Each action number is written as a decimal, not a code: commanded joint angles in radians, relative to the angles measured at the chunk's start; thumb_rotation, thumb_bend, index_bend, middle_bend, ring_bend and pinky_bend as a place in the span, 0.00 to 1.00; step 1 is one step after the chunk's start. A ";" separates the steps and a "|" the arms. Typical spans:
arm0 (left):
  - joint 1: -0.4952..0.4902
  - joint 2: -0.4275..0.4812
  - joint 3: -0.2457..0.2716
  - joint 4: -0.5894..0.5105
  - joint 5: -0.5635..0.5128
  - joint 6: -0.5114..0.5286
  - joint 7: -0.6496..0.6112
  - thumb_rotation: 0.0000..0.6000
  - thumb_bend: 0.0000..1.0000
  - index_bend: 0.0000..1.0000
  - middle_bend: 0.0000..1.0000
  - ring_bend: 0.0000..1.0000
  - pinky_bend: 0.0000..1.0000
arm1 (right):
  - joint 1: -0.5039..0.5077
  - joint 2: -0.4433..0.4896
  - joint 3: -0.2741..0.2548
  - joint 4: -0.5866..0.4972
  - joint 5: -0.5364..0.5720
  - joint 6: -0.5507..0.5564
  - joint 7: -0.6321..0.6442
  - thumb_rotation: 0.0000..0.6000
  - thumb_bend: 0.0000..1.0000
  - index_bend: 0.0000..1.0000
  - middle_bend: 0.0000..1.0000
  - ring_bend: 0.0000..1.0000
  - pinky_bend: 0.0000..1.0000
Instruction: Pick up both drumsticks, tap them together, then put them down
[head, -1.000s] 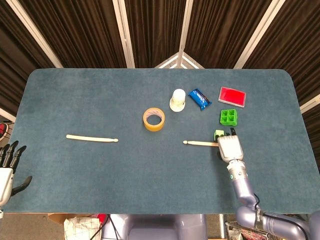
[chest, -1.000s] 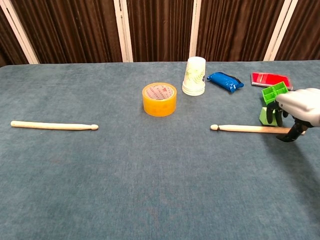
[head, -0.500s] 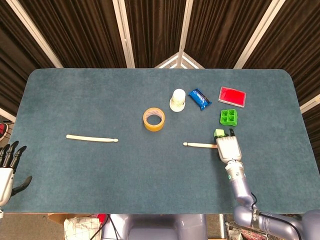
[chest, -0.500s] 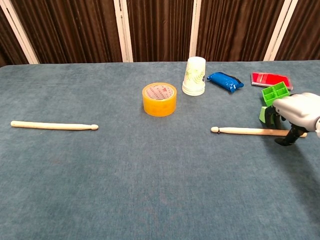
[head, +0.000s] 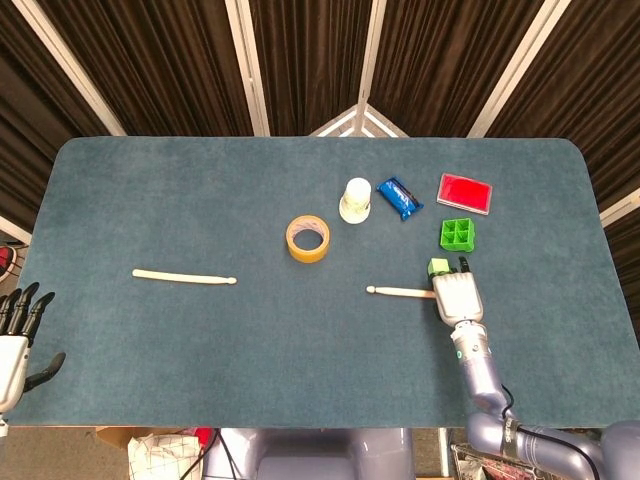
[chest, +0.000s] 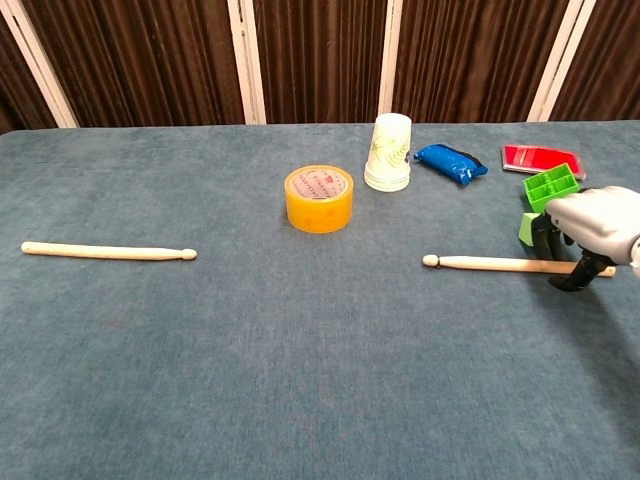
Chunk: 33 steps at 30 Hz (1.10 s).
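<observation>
Drumsticks (head: 185, 276) (head: 400, 291) on teal felt table (head: 200, 200), dark curtains (head: 160, 60) behind.

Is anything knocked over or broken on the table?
No. The cup stands upside down, neatly, and both drumsticks lie flat. Nothing looks spilled or damaged.

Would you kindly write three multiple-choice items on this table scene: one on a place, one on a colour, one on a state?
1. Where is the left hand?
A. Off the table's left edge
B. On the tape roll
C. By the cup

2. What colour is the tape roll?
A. Red
B. Yellow-orange
C. Blue

3. How is the left drumstick?
A. Held up
B. Standing in the cup
C. Lying flat, untouched

Answers: 1 A, it hangs beside the table; 2 B, plain in chest view; 3 C, no hand is near it.
</observation>
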 joint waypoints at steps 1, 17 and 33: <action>0.000 0.000 0.000 0.000 0.000 0.000 0.000 1.00 0.35 0.12 0.00 0.00 0.07 | -0.001 -0.001 0.000 0.001 -0.004 0.001 0.001 1.00 0.34 0.52 0.50 0.39 0.11; -0.002 0.000 0.002 -0.002 -0.002 -0.004 0.001 1.00 0.35 0.12 0.00 0.00 0.07 | -0.005 -0.010 0.000 0.006 -0.018 0.003 -0.003 1.00 0.34 0.52 0.53 0.41 0.11; -0.003 0.002 0.001 -0.002 -0.007 -0.007 -0.002 1.00 0.35 0.12 0.00 0.00 0.07 | -0.007 -0.016 -0.002 0.006 -0.025 0.002 -0.017 1.00 0.34 0.53 0.55 0.41 0.11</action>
